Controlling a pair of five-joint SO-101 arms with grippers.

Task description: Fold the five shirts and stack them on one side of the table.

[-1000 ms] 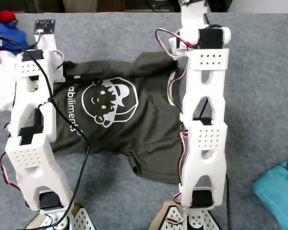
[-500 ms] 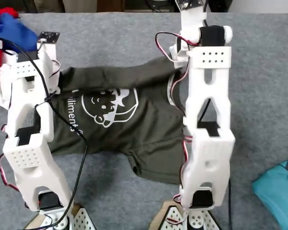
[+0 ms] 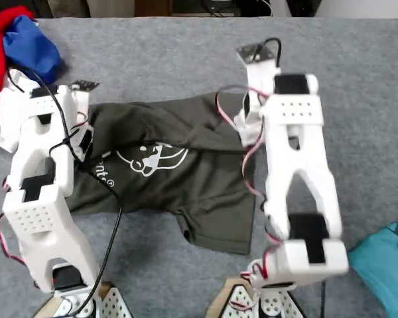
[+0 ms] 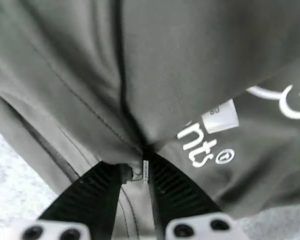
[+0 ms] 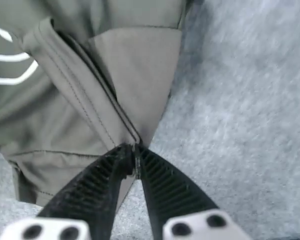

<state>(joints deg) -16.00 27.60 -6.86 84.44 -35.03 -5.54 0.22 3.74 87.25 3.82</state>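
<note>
A dark olive shirt (image 3: 166, 172) with a white print lies in the middle of the grey table, its far edge folded over toward the near side so the print is half covered. My left gripper (image 4: 136, 167) is shut on the shirt's fabric (image 4: 155, 75) at its left far corner, under the left arm (image 3: 43, 159). My right gripper (image 5: 135, 159) is shut on a hemmed edge of the same shirt (image 5: 85, 90) at the right far corner, under the right arm (image 3: 292, 165). Only the right pinched edge is lifted off the table.
A red and blue heap of shirts (image 3: 16, 40) with some white cloth lies at the far left corner. A teal shirt (image 3: 385, 262) sits at the near right edge. Grey carpet-like table surface (image 3: 365, 99) is bare on the right.
Both arms have pulled the shirt's far edge toward the near side, folding it over the print. The right arm has swung back and come down.
</note>
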